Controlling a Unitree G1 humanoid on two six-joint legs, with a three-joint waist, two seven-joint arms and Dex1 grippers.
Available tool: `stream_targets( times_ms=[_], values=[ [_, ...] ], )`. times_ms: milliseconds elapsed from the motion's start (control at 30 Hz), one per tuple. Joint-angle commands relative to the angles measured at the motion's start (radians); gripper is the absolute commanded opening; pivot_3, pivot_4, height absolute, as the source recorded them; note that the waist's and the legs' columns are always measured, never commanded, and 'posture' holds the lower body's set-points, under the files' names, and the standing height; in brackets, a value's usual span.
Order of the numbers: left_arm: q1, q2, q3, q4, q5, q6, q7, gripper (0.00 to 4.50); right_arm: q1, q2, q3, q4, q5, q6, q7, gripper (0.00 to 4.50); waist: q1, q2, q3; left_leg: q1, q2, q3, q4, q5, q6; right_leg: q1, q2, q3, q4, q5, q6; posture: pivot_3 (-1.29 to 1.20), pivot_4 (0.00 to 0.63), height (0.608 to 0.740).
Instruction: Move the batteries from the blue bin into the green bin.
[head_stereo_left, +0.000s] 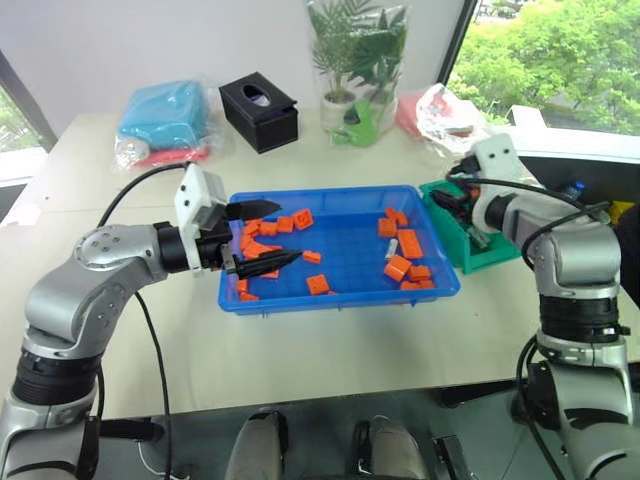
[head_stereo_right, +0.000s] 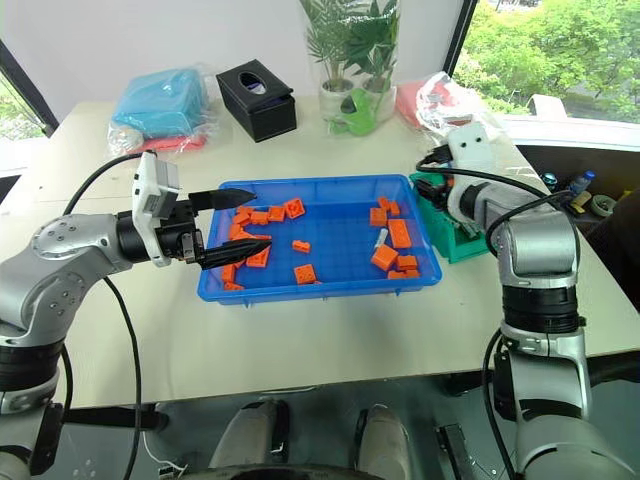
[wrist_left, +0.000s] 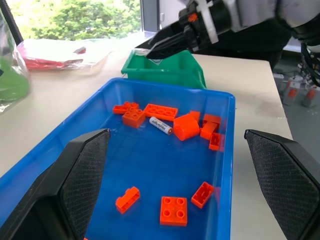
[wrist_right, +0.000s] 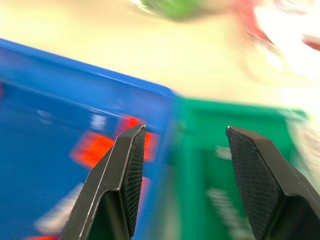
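Note:
The blue bin lies in the middle of the table with several orange blocks scattered in it. One small silver battery rests among the blocks near its right end. The green bin stands just beyond that end. My left gripper hangs open and empty over the blue bin's left end. Over the green bin's near corner, beside the blue bin's wall, my right gripper stands open with nothing between its fingers. What lies inside the green bin is too blurred to tell.
At the back of the table stand a black tissue box, a wrapped potted plant with a bright-green object in front of it, a light-blue bagged bundle and a red packet in clear plastic. Bare tabletop lies in front of the blue bin.

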Motion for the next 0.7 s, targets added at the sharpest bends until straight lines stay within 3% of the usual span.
stream_targets(
  times_ms=[33,167,333,700],
  values=[
    [0.000,0.017,0.024,-0.031,-0.009,0.002,0.001,4.50,0.021,0.086,-0.015,-0.105,0.051,0.171,-0.054,2.59,0.001,0.000,0.000,0.000,0.000,0.000,0.000,0.000,0.000,0.000,0.000,0.000,0.000,0.000,0.000,0.00,0.150,0.657],
    [0.016,0.021,0.031,-0.051,-0.014,0.008,0.007,4.50,0.031,0.179,-0.055,-0.113,0.050,0.301,-0.126,2.59,0.004,0.000,0.000,-0.001,-0.001,0.000,0.001,0.000,0.000,0.000,0.000,0.000,0.000,0.000,0.000,0.00,0.150,0.657],
    [0.034,0.018,0.037,-0.075,-0.020,0.014,0.020,4.50,0.020,0.210,-0.083,-0.076,0.068,0.403,-0.147,2.59,0.002,0.000,0.000,-0.001,-0.001,0.000,0.000,0.000,0.000,0.000,0.000,0.000,0.000,0.000,0.000,0.00,0.150,0.657],
    [0.080,-0.005,0.036,-0.135,-0.038,0.018,0.077,4.50,-0.044,0.208,-0.042,0.095,0.074,0.374,-0.144,2.59,0.002,0.000,0.000,0.000,0.000,0.000,0.000,0.000,0.000,0.000,0.000,0.000,0.000,0.000,0.000,0.00,0.150,0.657]
  ],
)
